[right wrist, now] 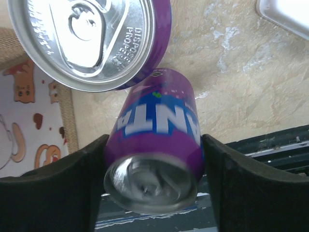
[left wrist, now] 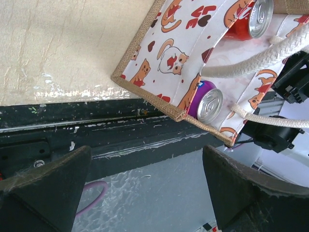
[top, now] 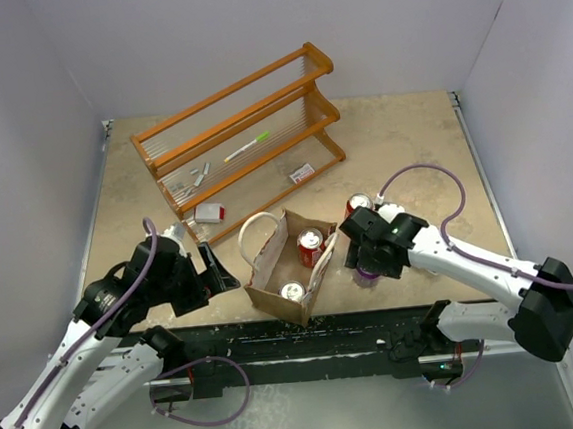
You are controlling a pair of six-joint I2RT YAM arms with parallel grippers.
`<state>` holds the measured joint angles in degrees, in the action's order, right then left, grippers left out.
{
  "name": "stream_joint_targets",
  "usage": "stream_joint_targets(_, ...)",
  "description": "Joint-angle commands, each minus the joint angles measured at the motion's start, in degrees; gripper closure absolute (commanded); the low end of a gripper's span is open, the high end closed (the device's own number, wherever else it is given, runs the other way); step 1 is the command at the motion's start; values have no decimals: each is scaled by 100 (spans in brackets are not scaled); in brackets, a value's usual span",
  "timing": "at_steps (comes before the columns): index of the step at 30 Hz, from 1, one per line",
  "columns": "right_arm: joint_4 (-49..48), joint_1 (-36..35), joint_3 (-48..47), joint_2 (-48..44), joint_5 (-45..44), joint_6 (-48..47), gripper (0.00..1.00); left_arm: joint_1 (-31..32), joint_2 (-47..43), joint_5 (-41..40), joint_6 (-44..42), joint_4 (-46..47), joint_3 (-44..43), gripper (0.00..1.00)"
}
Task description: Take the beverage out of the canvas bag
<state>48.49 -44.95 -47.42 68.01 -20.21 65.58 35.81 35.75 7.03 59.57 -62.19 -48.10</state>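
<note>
At six o'clock on the tabletop, the canvas bag stands open with a red can inside, the right fingers at its three o'clock opening around a purple beverage can, the left fingers released at nine o'clock.

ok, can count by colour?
Red: 2. Bagged red can in the bag; loose red can on the table.
Purple: 3. Bagged purple can; loose purple can on the table; purple can being released by the right gripper.
Total: 5
</note>
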Motion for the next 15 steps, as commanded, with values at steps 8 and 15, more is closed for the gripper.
stream_joint_targets(8,30,30,-402,-558,-393,-489,0,23,38,39,119,190,-183,1)
stream_joint_targets(15,140,24,-434,-953,-501,-668,0,23,81,69,122,288,-169,1)
